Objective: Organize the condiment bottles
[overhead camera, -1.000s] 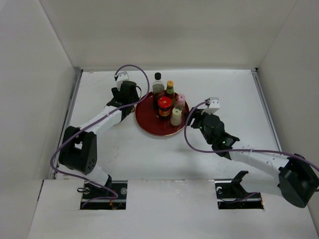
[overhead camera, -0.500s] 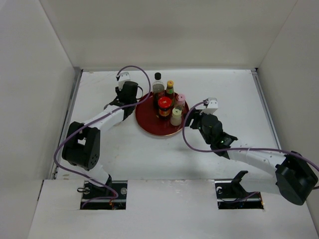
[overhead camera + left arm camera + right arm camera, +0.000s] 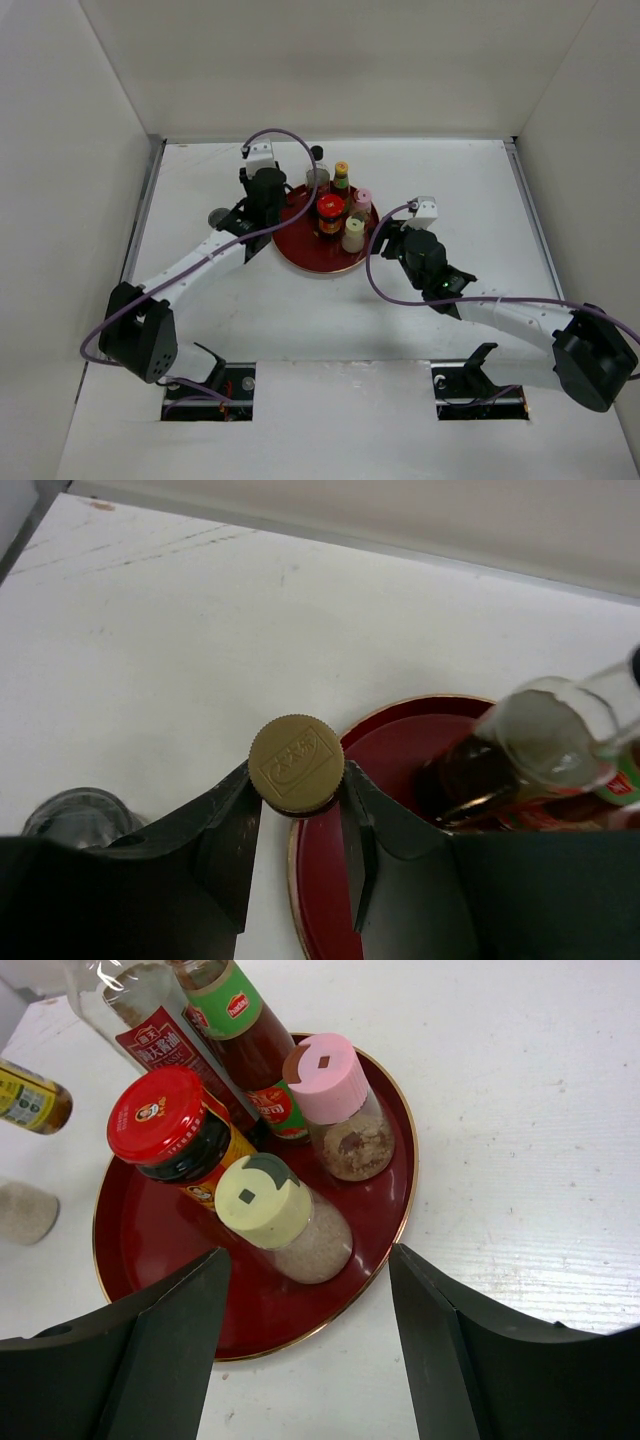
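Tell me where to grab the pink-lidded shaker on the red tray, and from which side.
Grip the pink-lidded shaker by its round glass body just below the lid, bringing the open right gripper in from the right rim of the red tray. It stands upright at that rim, while the red sauce bottle and the cream-lidded shaker crowd its other sides, so that side looks freest.

Tray (image 3: pixel 140 1245) glossy red; tall bottle (image 3: pixel 545 725) clear, shiny; small bottle (image 3: pixel 296 764) cap ribbed, dull gold; table (image 3: pixel 150 630) matt white, scuffed

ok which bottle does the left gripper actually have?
The small yellow-labelled bottle: the left gripper pinches it just below its gold cap by the rim of the red tray. The rest stand free of both grippers.
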Motion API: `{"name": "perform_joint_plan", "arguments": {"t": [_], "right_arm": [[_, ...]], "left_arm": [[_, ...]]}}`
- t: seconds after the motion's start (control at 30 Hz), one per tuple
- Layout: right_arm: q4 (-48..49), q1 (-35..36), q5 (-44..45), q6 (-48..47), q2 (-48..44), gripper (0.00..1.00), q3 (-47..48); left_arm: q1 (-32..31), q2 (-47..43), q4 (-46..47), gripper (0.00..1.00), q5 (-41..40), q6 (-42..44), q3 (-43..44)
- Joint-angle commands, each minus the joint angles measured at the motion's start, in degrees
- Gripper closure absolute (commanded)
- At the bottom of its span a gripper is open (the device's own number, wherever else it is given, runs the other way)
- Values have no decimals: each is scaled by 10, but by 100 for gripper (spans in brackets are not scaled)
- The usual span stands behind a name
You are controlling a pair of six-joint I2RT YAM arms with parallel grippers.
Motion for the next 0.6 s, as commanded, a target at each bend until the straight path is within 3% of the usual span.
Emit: {"name": "perform_joint_plan", "arguments": {"t": [0.0,0.57], "right_arm": [[36,1,-2,1,-13,29,0],[36,-2,-2,0,-8,29,-1]], "left_arm": [[-32,-12,45,81,-12,6,-10],[-74,131,141,80,3,-10,14]]}}
